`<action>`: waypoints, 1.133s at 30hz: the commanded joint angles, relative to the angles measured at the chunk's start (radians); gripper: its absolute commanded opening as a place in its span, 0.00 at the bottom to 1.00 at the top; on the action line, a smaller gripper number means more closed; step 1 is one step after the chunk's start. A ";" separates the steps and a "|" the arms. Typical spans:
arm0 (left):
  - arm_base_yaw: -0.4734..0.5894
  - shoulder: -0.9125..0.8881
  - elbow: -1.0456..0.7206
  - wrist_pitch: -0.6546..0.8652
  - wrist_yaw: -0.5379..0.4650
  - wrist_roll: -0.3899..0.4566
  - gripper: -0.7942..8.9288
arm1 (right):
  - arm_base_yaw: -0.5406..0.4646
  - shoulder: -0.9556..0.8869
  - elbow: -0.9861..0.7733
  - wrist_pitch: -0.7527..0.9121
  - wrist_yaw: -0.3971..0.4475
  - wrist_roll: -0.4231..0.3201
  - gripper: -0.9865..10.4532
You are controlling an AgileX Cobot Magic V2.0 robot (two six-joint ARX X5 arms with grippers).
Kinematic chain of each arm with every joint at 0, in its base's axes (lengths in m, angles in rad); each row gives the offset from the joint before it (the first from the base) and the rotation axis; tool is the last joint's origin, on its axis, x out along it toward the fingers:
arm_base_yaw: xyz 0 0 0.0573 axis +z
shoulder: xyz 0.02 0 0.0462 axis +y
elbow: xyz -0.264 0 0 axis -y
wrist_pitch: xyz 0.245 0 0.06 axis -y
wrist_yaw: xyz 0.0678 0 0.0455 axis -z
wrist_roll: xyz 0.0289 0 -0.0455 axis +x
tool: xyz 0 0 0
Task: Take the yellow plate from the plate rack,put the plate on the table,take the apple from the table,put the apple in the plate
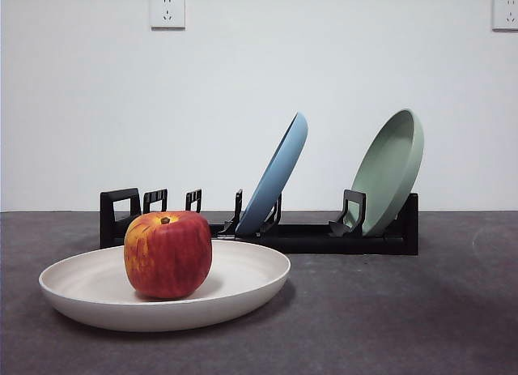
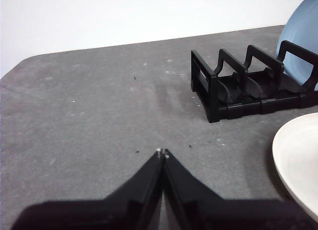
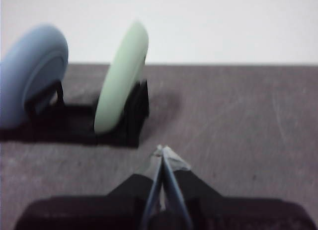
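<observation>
The yellow plate (image 1: 243,282) lies flat on the table (image 1: 405,310) at the front left, and the red apple (image 1: 167,253) stands upright in it. The black plate rack (image 1: 316,237) stands behind it. The plate's rim (image 2: 298,160) and the rack's loop end (image 2: 233,86) show in the left wrist view. My left gripper (image 2: 162,152) is shut and empty, over bare table beside the rack's end. My right gripper (image 3: 161,150) is shut and empty, a little way from the rack's other end (image 3: 119,123). Neither arm shows in the front view.
A light blue plate (image 1: 279,172) and a pale green plate (image 1: 392,168) lean in the rack's slots; both show in the right wrist view, blue (image 3: 30,76) and green (image 3: 121,78). A white wall with two sockets (image 1: 167,10) stands behind the table.
</observation>
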 commanded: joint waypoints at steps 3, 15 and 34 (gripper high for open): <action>0.003 -0.003 -0.013 0.000 -0.004 -0.005 0.08 | 0.000 -0.005 -0.024 -0.063 0.000 0.062 0.09; 0.003 -0.003 -0.013 0.001 -0.004 -0.005 0.08 | 0.000 0.002 -0.023 -0.066 0.006 0.106 0.09; 0.003 -0.003 -0.013 0.001 -0.004 -0.005 0.08 | 0.000 0.002 -0.023 -0.066 0.006 0.106 0.09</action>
